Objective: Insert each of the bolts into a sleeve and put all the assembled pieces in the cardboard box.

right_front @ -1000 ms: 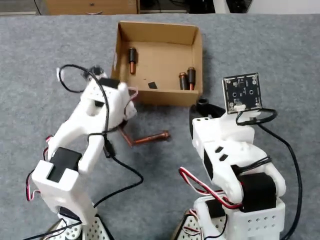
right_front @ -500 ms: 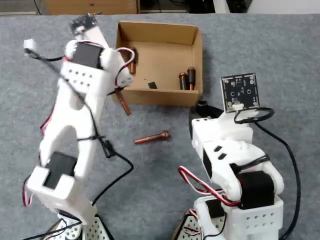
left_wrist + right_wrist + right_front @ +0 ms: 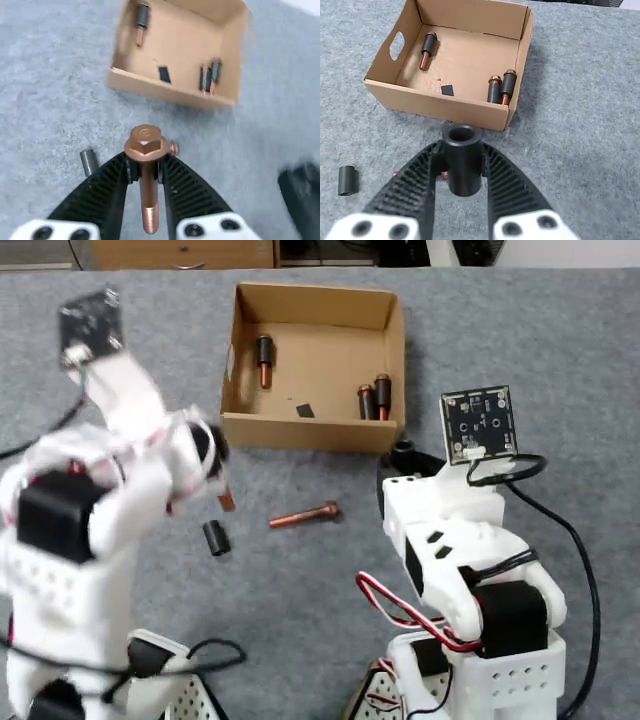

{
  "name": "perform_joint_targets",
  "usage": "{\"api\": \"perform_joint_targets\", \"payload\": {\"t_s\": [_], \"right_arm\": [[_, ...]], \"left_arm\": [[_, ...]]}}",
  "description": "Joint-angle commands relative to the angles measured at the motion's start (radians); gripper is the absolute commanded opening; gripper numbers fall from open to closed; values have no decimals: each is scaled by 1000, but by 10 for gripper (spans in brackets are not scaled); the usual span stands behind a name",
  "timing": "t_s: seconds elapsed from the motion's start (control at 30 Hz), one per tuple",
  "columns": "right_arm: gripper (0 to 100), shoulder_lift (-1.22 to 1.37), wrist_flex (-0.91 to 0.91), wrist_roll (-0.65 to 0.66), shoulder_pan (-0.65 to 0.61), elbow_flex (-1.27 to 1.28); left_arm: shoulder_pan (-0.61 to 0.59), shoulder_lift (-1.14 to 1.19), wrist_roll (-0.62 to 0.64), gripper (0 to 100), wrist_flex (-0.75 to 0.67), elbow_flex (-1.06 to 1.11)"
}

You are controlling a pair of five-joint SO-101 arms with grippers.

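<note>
1. Since each bolt has to go into a sleeve, the two arms each hold one half. The left gripper point(image 3: 145, 166) is squeezed tight on a copper bolt point(image 3: 145, 144), and the bolt's head pokes out past the finger ends.
2. The right gripper point(image 3: 461, 167) is clamped on a black sleeve point(image 3: 461, 145). The fingers do not cover its hole, so I think the bolt can slide in there.
3. The cardboard box point(image 3: 310, 432) sits on the grey table point(image 3: 560, 360) just past both arms. Three finished pieces lie inside it. From above, one point(image 3: 265, 360) is near the left wall and two point(image 3: 375, 398) lie side by side by the right wall.
4. One loose bolt point(image 3: 305, 515) and one loose sleeve point(image 3: 215, 538) lie in front of the box, apart from each other. They look like the last pair to do.
5. The two grippers are well apart, so the held bolt and sleeve need to come together before anything goes in the box.
</note>
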Motion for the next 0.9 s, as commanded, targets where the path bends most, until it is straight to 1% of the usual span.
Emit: {"api": "perform_joint_targets", "payload": {"t_s": [0.0,0.1,0.23,0.37,0.47,0.53,0.6,0.67,0.77,0.87], "right_arm": [[2,-10,-18,-9,-61,4],[2,-35,-20,-11,-90,41],[2,-165,-21,-11,-90,127],[2,-341,-21,-11,-90,252],[2,-464,-31,-11,-96,344],[2,-538,-55,-11,-122,367],[2,-593,-77,-12,-166,398],[2,-631,-109,-12,-213,449],[2,-647,-190,-12,-249,530],[2,-647,-295,-12,-272,633]], "left_arm": [[92,-142,-49,19,-126,132],[101,-292,-58,19,-296,322],[101,-495,-58,19,-505,597],[109,-601,-55,19,-614,747],[180,-602,-57,19,-631,772],[239,-602,-49,19,-638,767],[278,-601,-49,19,-677,772],[278,-587,-49,19,-710,776],[276,-532,-37,19,-736,752],[238,-487,-31,19,-764,712]]}}
